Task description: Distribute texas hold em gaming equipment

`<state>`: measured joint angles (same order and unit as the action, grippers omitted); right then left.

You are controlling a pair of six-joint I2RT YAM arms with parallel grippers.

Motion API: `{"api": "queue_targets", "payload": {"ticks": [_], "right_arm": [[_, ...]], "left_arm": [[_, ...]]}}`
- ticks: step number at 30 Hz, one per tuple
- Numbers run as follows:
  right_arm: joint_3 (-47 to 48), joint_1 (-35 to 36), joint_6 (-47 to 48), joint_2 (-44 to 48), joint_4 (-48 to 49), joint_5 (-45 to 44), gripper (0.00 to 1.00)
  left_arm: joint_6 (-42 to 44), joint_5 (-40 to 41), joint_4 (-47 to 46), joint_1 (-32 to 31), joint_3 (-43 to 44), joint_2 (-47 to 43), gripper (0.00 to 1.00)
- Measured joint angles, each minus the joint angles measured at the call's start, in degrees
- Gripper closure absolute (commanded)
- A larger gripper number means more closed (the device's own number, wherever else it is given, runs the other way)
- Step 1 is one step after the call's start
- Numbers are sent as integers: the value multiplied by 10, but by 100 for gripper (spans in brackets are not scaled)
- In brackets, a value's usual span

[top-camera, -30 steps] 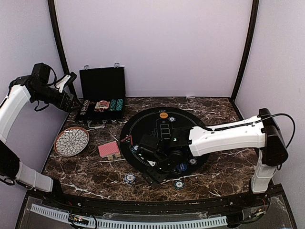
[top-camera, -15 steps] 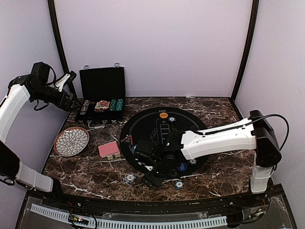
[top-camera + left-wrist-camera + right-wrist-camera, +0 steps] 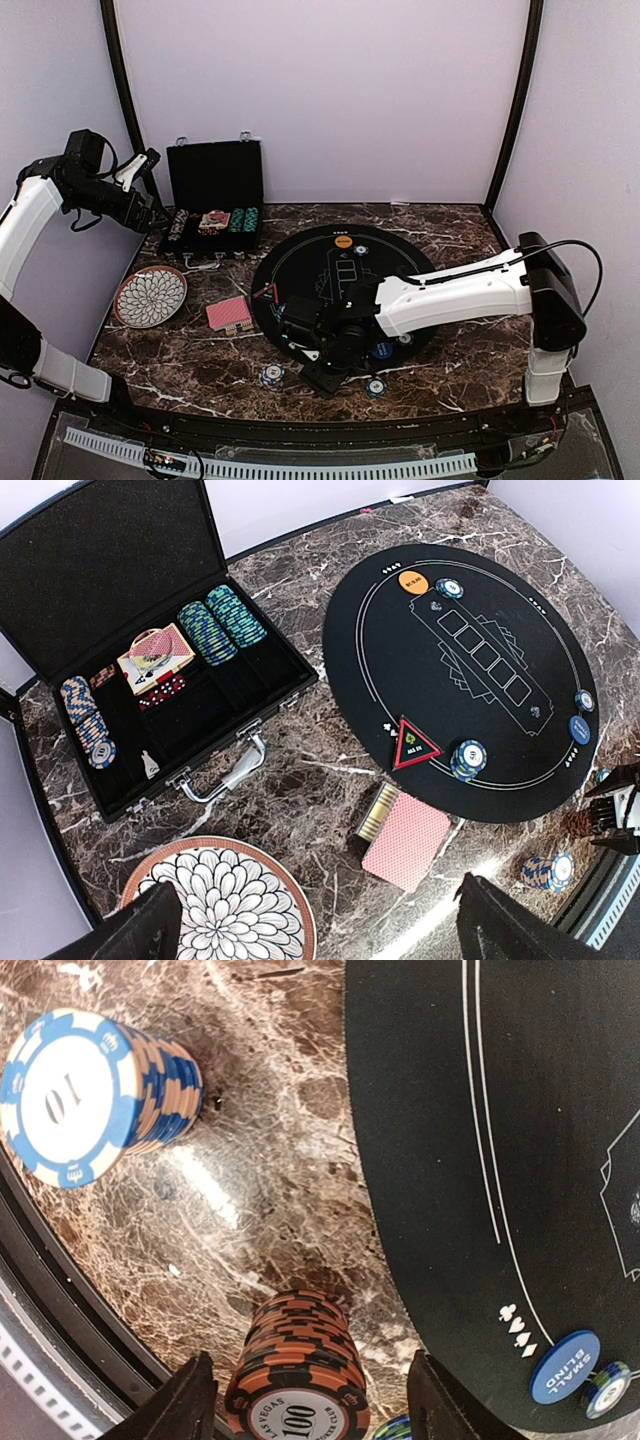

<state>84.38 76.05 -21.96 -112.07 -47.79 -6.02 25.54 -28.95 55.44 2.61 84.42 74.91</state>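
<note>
Where the brown marble counter (image 3: 270, 1190) meets the round black felt mat (image 3: 480, 1110), a short stack of black-and-orange stripe-edged poker chips (image 3: 298, 1360) marked 100 stands between the parted fingers of the right claw (image 3: 305, 1405); a blue-and-white chip stack (image 3: 90, 1085) sits near, and the left claw (image 3: 310, 925) gapes wide

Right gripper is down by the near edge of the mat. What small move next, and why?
Probably close the right gripper on the orange-and-black 100 chip stack. The stack stands on the marble between its fingers, with a small gap showing on each side, so nothing looks gripped yet.
</note>
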Motion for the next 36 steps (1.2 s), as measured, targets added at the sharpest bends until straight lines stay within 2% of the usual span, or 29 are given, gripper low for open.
{"api": "queue_targets", "payload": {"ticks": [8,12,36], "right_arm": [[0,0,0,-5,1,0,55],[0,0,-1,-5,1,0,60],[0,0,-5,7,-6,-35,66]], "left_arm": [[0,0,0,0,0,0,1],[0,0,0,0,0,0,1],[0,0,0,0,0,0,1]]}}
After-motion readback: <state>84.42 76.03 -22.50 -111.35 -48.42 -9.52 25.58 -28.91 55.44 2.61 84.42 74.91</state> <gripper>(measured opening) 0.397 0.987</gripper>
